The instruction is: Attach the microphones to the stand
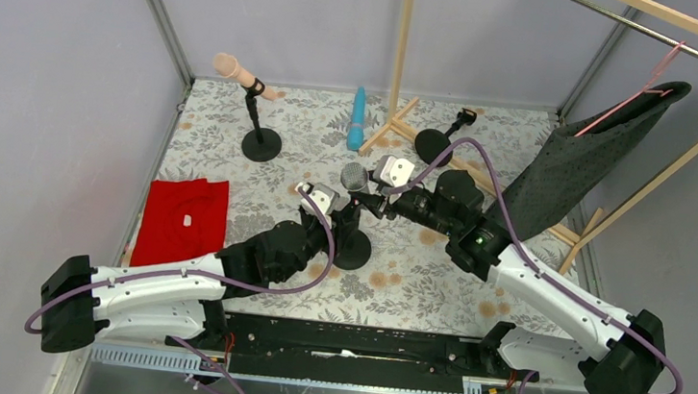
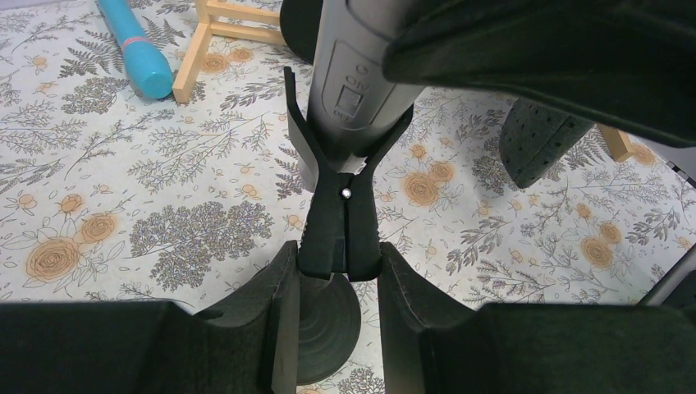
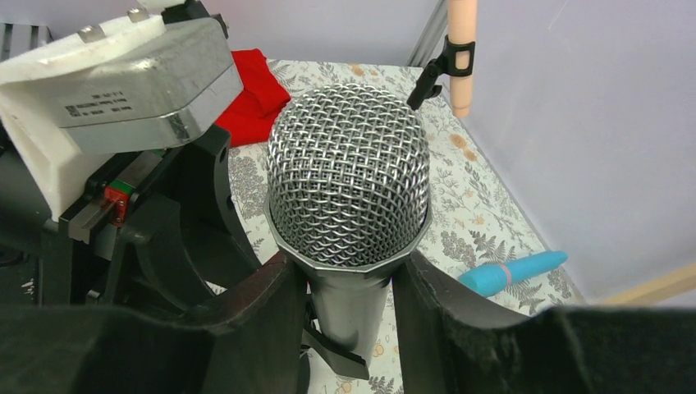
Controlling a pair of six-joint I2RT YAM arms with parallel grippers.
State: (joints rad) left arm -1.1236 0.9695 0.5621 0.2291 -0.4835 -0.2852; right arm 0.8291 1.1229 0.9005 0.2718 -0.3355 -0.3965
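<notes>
My right gripper (image 3: 349, 287) is shut on the silver-grey microphone (image 3: 348, 176), just below its mesh head, holding it upright in the middle stand's clip (image 2: 338, 222). My left gripper (image 2: 338, 261) is shut on that clip's handles, so the clip's prongs spread around the microphone's body (image 2: 353, 82). In the top view both grippers, left (image 1: 327, 203) and right (image 1: 372, 186), meet over the middle stand's base (image 1: 353, 252). The peach-pink microphone (image 1: 235, 70) sits clipped on the back-left stand (image 1: 261, 142). The cyan-blue microphone (image 1: 358, 119) lies flat on the table at the back.
An empty stand (image 1: 434, 145) is at the back right. A red cloth (image 1: 184, 215) lies at the left. A wooden rack (image 1: 401, 57) with a dark garment on a pink hanger (image 1: 581, 152) stands at the back right. Walls close in at the left, back and right.
</notes>
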